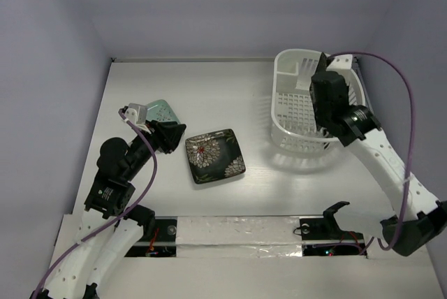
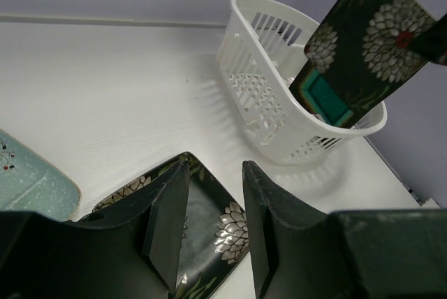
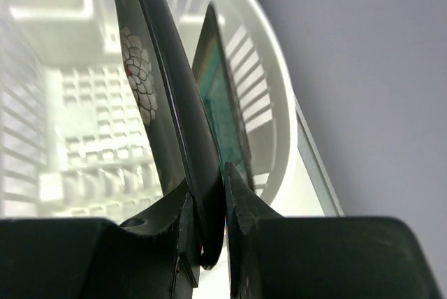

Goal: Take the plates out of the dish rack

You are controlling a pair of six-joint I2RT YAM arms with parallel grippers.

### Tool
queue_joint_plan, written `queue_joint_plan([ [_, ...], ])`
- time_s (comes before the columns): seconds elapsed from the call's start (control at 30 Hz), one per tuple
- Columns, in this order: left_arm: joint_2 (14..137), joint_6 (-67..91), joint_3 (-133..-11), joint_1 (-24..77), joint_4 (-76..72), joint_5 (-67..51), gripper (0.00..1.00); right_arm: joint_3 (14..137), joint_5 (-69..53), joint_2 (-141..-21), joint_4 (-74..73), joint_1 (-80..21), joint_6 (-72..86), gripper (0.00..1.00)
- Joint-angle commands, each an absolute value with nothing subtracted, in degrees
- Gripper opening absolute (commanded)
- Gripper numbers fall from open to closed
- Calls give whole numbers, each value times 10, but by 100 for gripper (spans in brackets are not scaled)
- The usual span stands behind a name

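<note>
Firmly the right gripper [image 3: 206,193] clamps a dark flowered plate [image 2: 377,40], tilted over the dish rack [image 1: 297,142] beside the teal-centred plate [image 2: 328,98] standing inside. Left of the rack, the left gripper [image 2: 215,173] hovers part-open above a second flowered plate [image 1: 214,155]; the mint plate [image 1: 162,110] lies farther left.

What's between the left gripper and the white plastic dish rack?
A dark flower-patterned rounded-square plate lying flat, then bare white table; clear in the top external view.
</note>
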State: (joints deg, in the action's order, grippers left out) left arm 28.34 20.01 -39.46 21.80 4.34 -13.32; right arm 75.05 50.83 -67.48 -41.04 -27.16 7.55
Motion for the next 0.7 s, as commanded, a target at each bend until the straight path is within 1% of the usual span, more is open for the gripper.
queue_joint_plan([
  [0.0, 285, 197, -416, 221, 19, -137, 34, 810, 543, -606, -351, -277, 98, 0],
  [0.1, 285, 198, -416, 221, 18, -137, 34, 811, 456, -558, -341, -282, 125, 0],
  [0.13, 286, 198, -416, 221, 18, -136, 34, 808, 398, -547, -324, -290, 133, 0],
  [0.2, 287, 197, -416, 221, 18, -136, 34, 783, 333, -515, -297, -295, 163, 0],
  [0.23, 287, 198, -416, 221, 18, -136, 34, 769, 266, -505, -258, -301, 177, 0],
  [0.3, 288, 198, -416, 216, 17, -137, 34, 710, 188, -484, -202, -308, 228, 0],
  [0.33, 289, 197, -416, 216, 18, -137, 34, 687, 118, -482, -140, -314, 250, 0],
  [0.37, 289, 198, -416, 216, 18, -136, 34, 666, 92, -484, -108, -321, 268, 0],
  [0.43, 287, 198, -416, 211, 19, -134, 34, 623, 70, -509, -35, -357, 316, 0],
  [0.5, 287, 198, -416, 211, 22, -128, 34, 605, 76, -546, 0, -400, 353, 0],
  [0.53, 284, 197, -417, 211, 24, -125, 34, 584, 77, -558, 50, -414, 368, 0],
  [0.6, 281, 198, -418, 211, 28, -113, 34, 557, 67, -583, 103, -445, 421, 0],
  [0.67, 278, 198, -420, 206, 31, -107, 34, 530, 95, -620, 160, -470, 453, 0],
])
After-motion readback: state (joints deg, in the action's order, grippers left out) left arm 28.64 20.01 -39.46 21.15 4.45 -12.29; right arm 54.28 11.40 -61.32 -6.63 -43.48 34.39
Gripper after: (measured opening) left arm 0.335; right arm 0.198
